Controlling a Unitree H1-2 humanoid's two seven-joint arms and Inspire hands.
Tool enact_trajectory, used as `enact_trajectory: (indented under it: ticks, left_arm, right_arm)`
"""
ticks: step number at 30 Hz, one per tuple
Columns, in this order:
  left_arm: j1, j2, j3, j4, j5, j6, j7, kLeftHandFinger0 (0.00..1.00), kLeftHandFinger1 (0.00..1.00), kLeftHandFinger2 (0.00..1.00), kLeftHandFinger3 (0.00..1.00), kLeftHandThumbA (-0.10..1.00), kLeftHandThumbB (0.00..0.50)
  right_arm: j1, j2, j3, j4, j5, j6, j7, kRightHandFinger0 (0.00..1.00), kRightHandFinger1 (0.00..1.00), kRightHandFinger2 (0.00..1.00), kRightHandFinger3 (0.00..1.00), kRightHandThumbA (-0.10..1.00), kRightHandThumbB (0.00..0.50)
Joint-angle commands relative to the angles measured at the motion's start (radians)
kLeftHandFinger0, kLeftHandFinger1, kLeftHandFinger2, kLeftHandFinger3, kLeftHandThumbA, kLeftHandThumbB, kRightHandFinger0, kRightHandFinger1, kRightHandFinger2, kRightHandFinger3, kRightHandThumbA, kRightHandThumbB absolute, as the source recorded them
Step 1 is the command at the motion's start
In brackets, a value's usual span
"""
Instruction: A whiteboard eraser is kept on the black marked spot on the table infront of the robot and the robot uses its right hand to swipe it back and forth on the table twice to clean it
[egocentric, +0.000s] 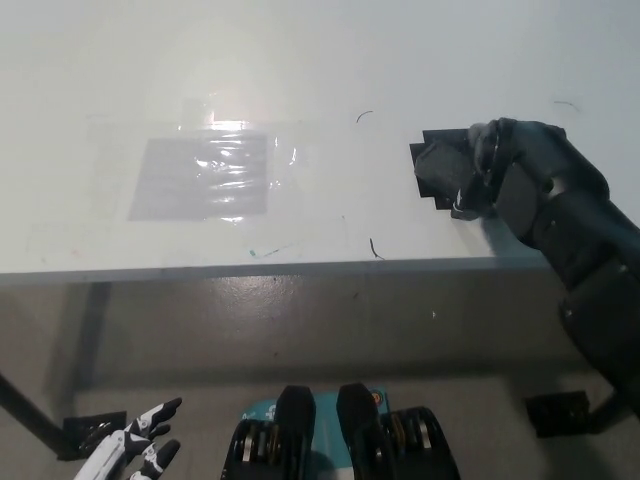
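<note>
1. One white surface (300, 60) is seen from above, with its front edge running across the middle of the view.
2. One whiteboard eraser (440, 168), dark and blocky, lies on the surface towards its right side, over one black marked spot (432, 137) whose corners show at the eraser's upper left.
3. One black right hand (510, 170) is laid against the right part of the eraser. Its fingers (480, 150) are curled over the eraser's right end and appear closed on it, though the grip itself is partly hidden by the hand.
4. One white left hand (130, 455) is seen at the lower left, below the surface's edge and well apart from the eraser. Its fingers are spread and nothing is held in them.
5. One clear plastic sheet (205, 175) is taped flat on the left half of the surface, with glare on its top edge and a grey rectangle under it.
6. Three short dark pen marks are counted on the surface: one (366, 115) above and left of the eraser, one (375, 248) near the front edge, one above and right of the eraser.
</note>
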Motion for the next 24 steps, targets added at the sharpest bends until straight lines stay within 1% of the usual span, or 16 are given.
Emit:
enact_trajectory:
  ticks: [1, 2, 3, 4, 5, 6, 7, 8, 10, 11, 14, 16, 18, 21, 22, 24]
  left_arm:
    - [-0.002, 0.021, -0.006, -0.025, 0.001, -0.028, -0.017, 1.0, 1.0, 1.0, 1.0, 0.78, 0.339]
    - [-0.003, 0.021, -0.007, -0.026, 0.004, -0.028, -0.016, 1.0, 1.0, 1.0, 1.0, 0.78, 0.34]
    - [-0.005, 0.017, -0.008, -0.021, 0.007, -0.031, -0.014, 1.0, 1.0, 1.0, 1.0, 0.78, 0.348]
    - [-0.004, 0.014, -0.008, -0.02, 0.006, -0.035, -0.012, 1.0, 1.0, 1.0, 1.0, 0.78, 0.348]
    - [-0.005, 0.013, -0.008, -0.022, 0.01, -0.03, -0.01, 1.0, 1.0, 1.0, 1.0, 0.78, 0.365]
    - [-0.007, 0.013, -0.008, -0.025, 0.015, -0.024, -0.007, 1.0, 1.0, 1.0, 1.0, 0.79, 0.369]
    - [-0.009, 0.013, -0.007, -0.027, 0.016, -0.021, -0.006, 1.0, 1.0, 1.0, 1.0, 0.78, 0.377]
    - [-0.008, 0.014, -0.006, -0.029, 0.018, -0.02, -0.005, 1.0, 1.0, 1.0, 1.0, 0.77, 0.384]
    - [-0.011, 0.017, -0.007, -0.032, 0.036, -0.017, -0.001, 1.0, 1.0, 1.0, 1.0, 0.74, 0.393]
    - [-0.012, 0.018, -0.008, -0.034, 0.04, -0.017, -0.002, 1.0, 1.0, 1.0, 1.0, 0.73, 0.397]
    - [-0.02, 0.02, -0.011, -0.032, 0.052, -0.022, -0.001, 1.0, 1.0, 1.0, 1.0, 0.7, 0.396]
    - [-0.024, 0.023, -0.012, -0.031, 0.06, -0.024, -0.002, 1.0, 1.0, 1.0, 1.0, 0.7, 0.396]
    - [-0.025, 0.025, -0.012, -0.03, 0.066, -0.031, -0.002, 1.0, 1.0, 1.0, 1.0, 0.69, 0.395]
    - [-0.026, 0.024, -0.01, -0.027, 0.058, -0.044, -0.004, 1.0, 1.0, 1.0, 1.0, 0.67, 0.386]
    - [-0.026, 0.025, -0.011, -0.028, 0.062, -0.045, -0.004, 1.0, 1.0, 1.0, 1.0, 0.67, 0.386]
    - [-0.026, 0.025, -0.011, -0.029, 0.063, -0.039, -0.005, 1.0, 1.0, 1.0, 1.0, 0.67, 0.391]
  right_arm:
    - [0.007, -0.018, -0.042, 0.006, 0.038, -0.045, 0.053, 1.0, 1.0, 1.0, 1.0, 1.0, 0.258]
    - [0.01, -0.014, -0.053, 0.005, 0.042, -0.045, 0.044, 1.0, 1.0, 1.0, 1.0, 1.0, 0.268]
    - [0.026, -0.004, -0.046, 0.001, 0.019, -0.016, -0.077, 1.0, 1.0, 1.0, 1.0, 1.0, 0.381]
    - [0.044, 0.002, -0.058, -0.007, 0.018, -0.014, -0.203, 1.0, 1.0, 1.0, 1.0, 0.95, 0.413]
    - [0.05, 0.002, -0.072, -0.011, 0.025, -0.026, -0.247, 0.9, 1.0, 1.0, 1.0, 0.78, 0.287]
    - [0.055, 0.002, -0.087, -0.016, 0.034, -0.04, -0.3, 0.83, 0.96, 1.0, 1.0, 0.67, 0.292]
    - [0.064, 0.006, -0.106, -0.023, 0.043, -0.057, -0.388, 0.62, 0.72, 0.81, 1.0, 0.41, 0.215]
    - [0.067, 0.011, -0.121, -0.027, 0.049, -0.062, -0.443, 0.52, 0.59, 0.68, 1.0, 0.23, 0.182]
    - [0.063, 0.008, -0.169, -0.031, 0.086, -0.099, -0.489, 0.02, 0.06, 0.24, 0.97, -0.03, 0.151]
    - [0.06, 0.007, -0.176, -0.032, 0.087, -0.106, -0.498, 0.0, 0.0, 0.18, 0.83, -0.04, 0.155]
    - [0.052, -0.001, -0.191, -0.034, 0.083, -0.129, -0.519, 0.13, 0.21, 0.34, 0.77, 0.0, 0.182]
    - [0.047, -0.007, -0.196, -0.035, 0.079, -0.138, -0.524, 0.1, 0.16, 0.31, 0.7, 0.02, 0.197]
    - [0.041, -0.009, -0.201, -0.034, 0.074, -0.136, -0.521, 0.08, 0.14, 0.28, 0.7, -0.02, 0.209]
    - [0.035, -0.012, -0.206, -0.031, 0.071, -0.141, -0.521, 0.07, 0.12, 0.27, 0.84, -0.04, 0.218]
    - [0.034, -0.012, -0.209, -0.031, 0.072, -0.144, -0.524, 0.01, 0.06, 0.21, 0.9, -0.07, 0.214]
    - [0.031, -0.012, -0.21, -0.03, 0.069, -0.147, -0.523, 0.0, 0.05, 0.2, 0.86, -0.07, 0.215]
